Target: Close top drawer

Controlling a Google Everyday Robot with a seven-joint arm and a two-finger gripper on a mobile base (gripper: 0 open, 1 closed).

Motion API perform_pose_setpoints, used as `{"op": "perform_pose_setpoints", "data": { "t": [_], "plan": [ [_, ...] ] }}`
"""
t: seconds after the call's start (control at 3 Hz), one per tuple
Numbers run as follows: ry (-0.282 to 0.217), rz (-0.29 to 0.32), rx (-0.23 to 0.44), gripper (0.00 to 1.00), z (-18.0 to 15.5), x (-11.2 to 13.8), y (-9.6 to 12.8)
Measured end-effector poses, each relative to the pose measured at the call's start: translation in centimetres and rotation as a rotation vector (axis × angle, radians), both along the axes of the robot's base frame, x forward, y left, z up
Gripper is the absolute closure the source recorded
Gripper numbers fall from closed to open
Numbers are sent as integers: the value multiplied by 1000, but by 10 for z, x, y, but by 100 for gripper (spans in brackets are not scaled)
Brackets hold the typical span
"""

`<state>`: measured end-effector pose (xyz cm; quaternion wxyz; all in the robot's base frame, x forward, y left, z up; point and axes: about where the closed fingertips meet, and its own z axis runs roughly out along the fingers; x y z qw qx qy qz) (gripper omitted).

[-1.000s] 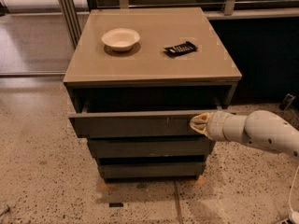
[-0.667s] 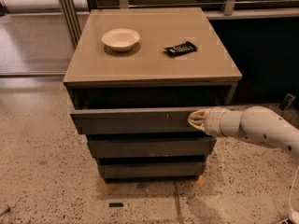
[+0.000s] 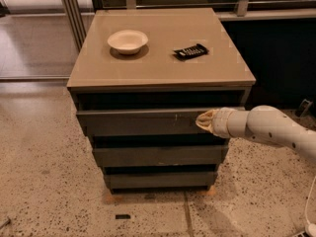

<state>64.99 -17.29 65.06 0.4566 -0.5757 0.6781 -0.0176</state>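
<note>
The top drawer is a wide, dark grey-brown panel with small white scuffs near its middle. It stands pulled out partway from the cabinet, with a wide dark gap above it. My gripper comes in from the right on a white arm. Its tan tip rests against the right part of the drawer front.
A white bowl and a black remote-like object lie on the cabinet top. Two plainer drawer fronts sit below. A metal post stands at back left. The floor is speckled stone, with a small dark item in front.
The gripper has moved left and away from the camera against the drawer front. The drawer has slid further into the cabinet, and the gap above it has narrowed.
</note>
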Motion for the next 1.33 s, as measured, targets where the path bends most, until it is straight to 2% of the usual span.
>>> {"op": "perform_pose_setpoints", "data": {
  "t": [0.33,0.67,1.0,1.33],
  "plan": [
    [40,42,17,100,1,-6,2],
    [99,88,53,100,29,-15,-11],
    [209,144,80,100,45,-48,-17],
    [361,195,111,100,55,-98,-18]
  ]
}}
